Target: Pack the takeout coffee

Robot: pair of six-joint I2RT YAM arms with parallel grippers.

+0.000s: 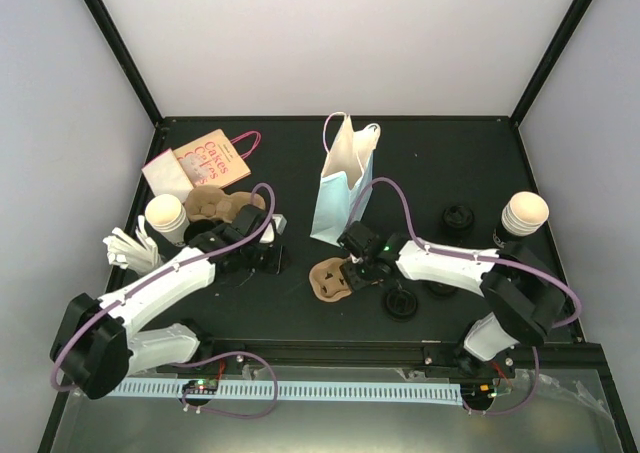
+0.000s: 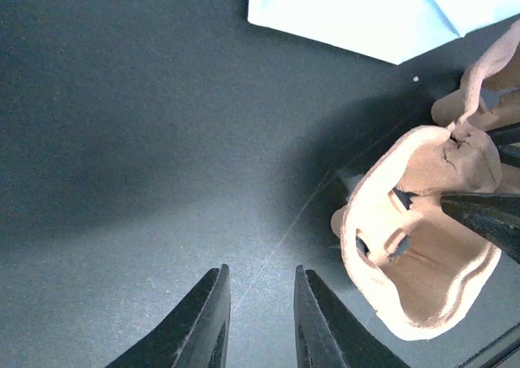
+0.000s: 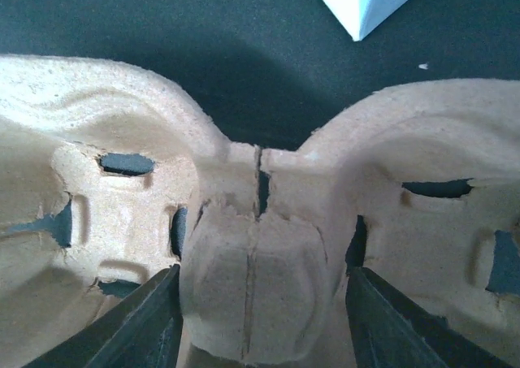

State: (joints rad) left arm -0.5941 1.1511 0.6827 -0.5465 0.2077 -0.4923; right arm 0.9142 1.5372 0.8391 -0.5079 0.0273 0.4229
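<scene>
A brown pulp cup carrier point(image 1: 328, 279) lies on the black table in front of the standing light blue paper bag point(image 1: 345, 178). My right gripper point(image 3: 262, 269) straddles the carrier's central hump point(image 3: 252, 279). Its left finger is at the hump's side and a small gap remains at the right finger, so it is open. In the top view the right gripper point(image 1: 352, 268) sits at the carrier's right edge. My left gripper point(image 2: 260, 268) hovers low over bare table left of the carrier point(image 2: 422, 246), narrowly open and holding nothing. Paper coffee cups stand at left point(image 1: 167, 218) and right point(image 1: 523, 216).
Black lids point(image 1: 458, 218) point(image 1: 402, 303) lie near the right arm. A second pulp carrier point(image 1: 215, 205), a flat pink-handled bag point(image 1: 205, 158) and white napkins point(image 1: 128, 248) are at the left. Black frame posts and white walls bound the table.
</scene>
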